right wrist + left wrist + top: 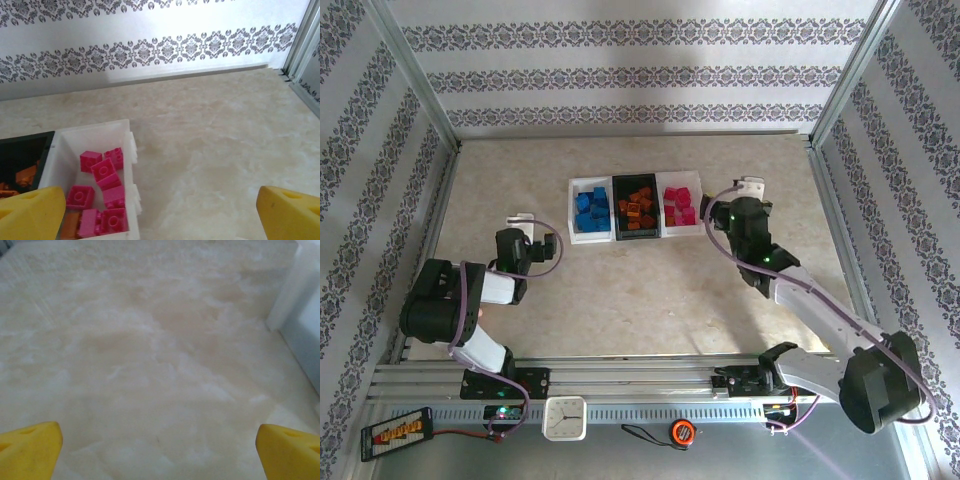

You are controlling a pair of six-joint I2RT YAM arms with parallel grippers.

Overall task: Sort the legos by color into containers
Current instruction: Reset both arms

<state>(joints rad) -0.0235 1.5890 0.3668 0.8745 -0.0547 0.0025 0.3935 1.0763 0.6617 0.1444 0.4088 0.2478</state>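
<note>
Patterned walls ring the beige table. From above, the containers sit at centre, the legos inside grouped blue, orange, pink. My right gripper, spread wide, has pink bricks at lower left, by one fingertip. My left gripper, equally wide, faces bare tabletop, with a white bin wall at the right edge.

High rear camera overlooks the table; of the low wrist cameras, only the right looks into containers.
</note>
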